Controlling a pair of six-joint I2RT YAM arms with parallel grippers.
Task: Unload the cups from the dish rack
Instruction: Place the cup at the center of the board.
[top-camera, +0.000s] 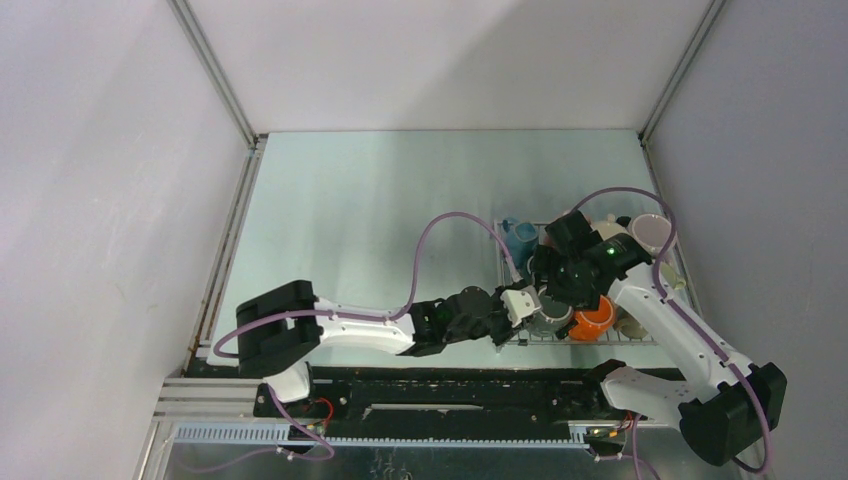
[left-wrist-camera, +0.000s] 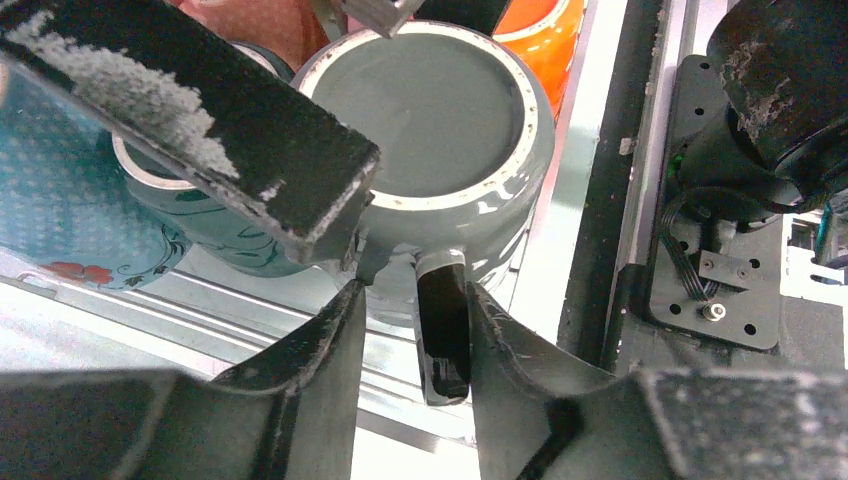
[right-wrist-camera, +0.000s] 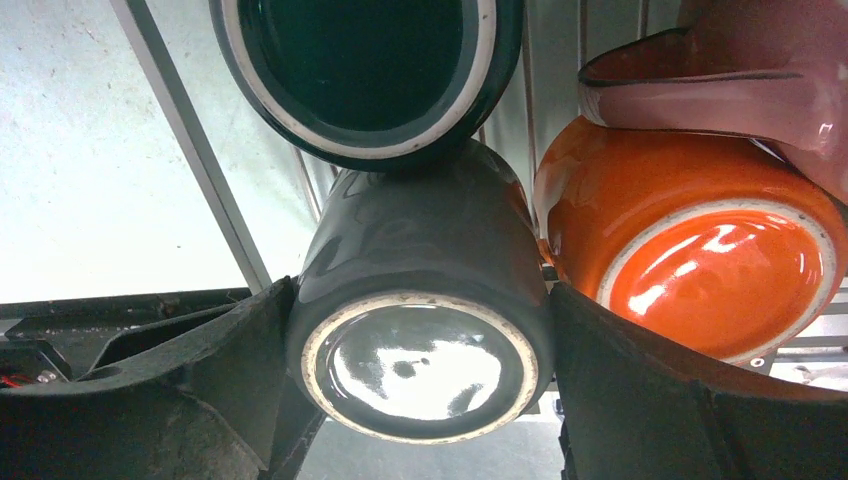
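A grey cup (left-wrist-camera: 440, 110) stands bottom up at the near left corner of the dish rack (top-camera: 508, 338). My right gripper (right-wrist-camera: 420, 295) is shut on its body (right-wrist-camera: 420, 250), one finger pressed against each side. My left gripper (left-wrist-camera: 415, 295) is open around the cup's dark handle (left-wrist-camera: 443, 330); one finger touches the handle and a gap shows at the other. An orange cup (right-wrist-camera: 680, 230) lies right beside the grey one. A dark teal cup (right-wrist-camera: 365, 60) sits just behind it and a pink cup (right-wrist-camera: 740, 80) rests over the orange one.
More cups crowd the rack behind, among them a blue one (top-camera: 520, 238) and a pale one (top-camera: 650, 232). The pale green table (top-camera: 380, 220) spreads left of the rack. The black mounting rail (top-camera: 420, 390) runs along the near edge.
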